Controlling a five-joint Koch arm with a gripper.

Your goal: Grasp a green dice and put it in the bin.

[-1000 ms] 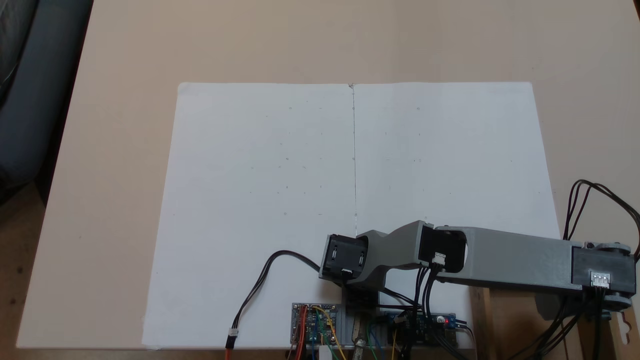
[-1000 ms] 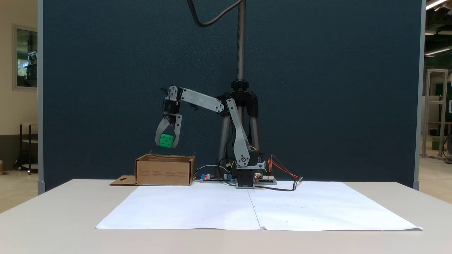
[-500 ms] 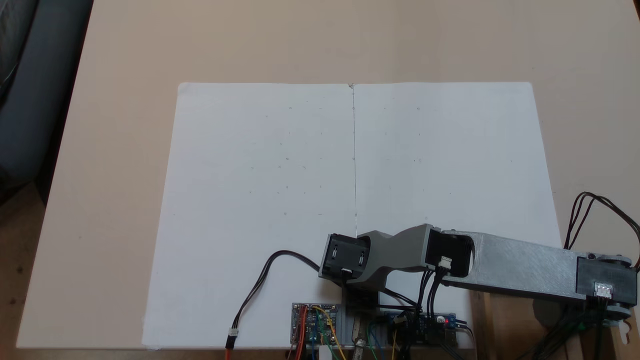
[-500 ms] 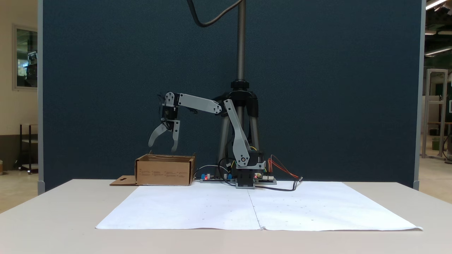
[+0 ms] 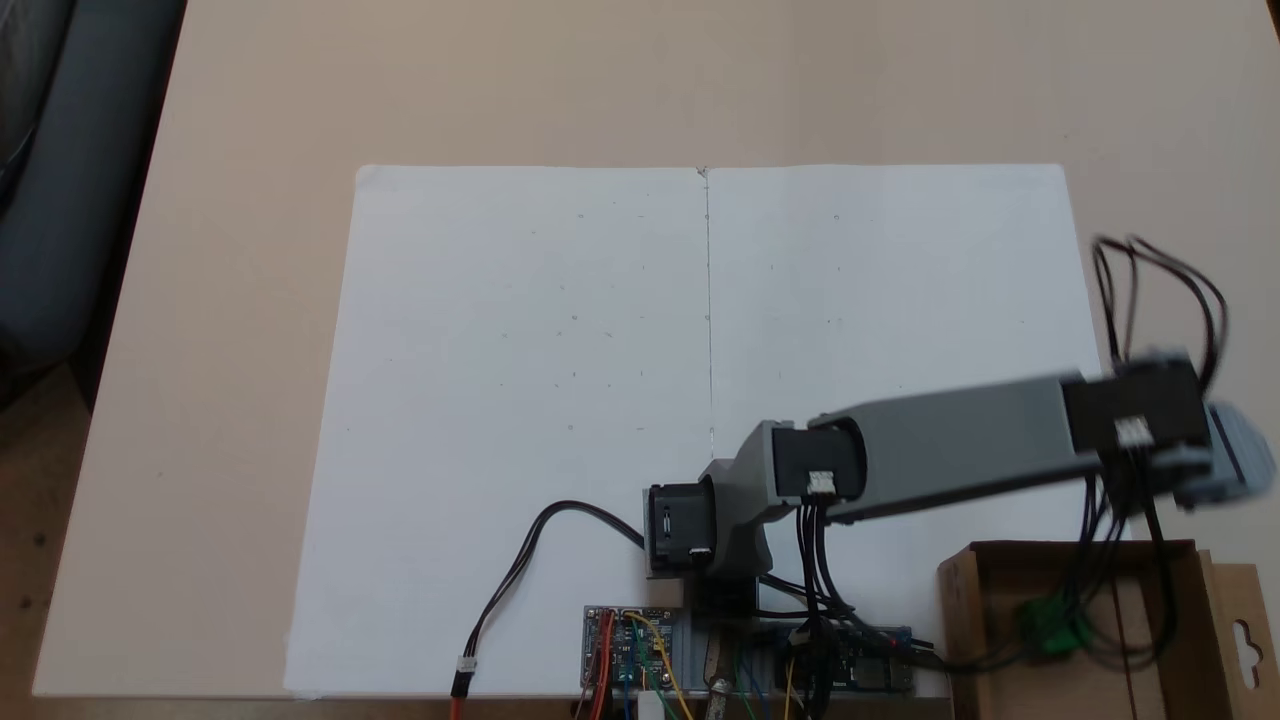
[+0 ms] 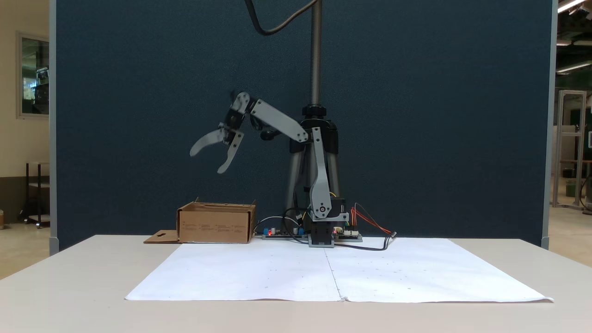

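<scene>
The green dice lies on the floor of the bin, partly behind black cables, in a fixed view from above. From the front, the bin is a brown cardboard box at the table's back left, and its walls hide the dice. My gripper hangs open and empty well above the box, fingers spread and tilted down to the left. The arm reaches right across the paper in a fixed view from above.
White paper sheets cover the table's middle. Circuit boards and wires sit by the arm's base. A tripod pole rises behind the base. The bin's flap lies flat to its left.
A second ago the gripper held the dice over the bin. It opened, the dice dropped in, and the arm has since lifted and swung away from the box.
</scene>
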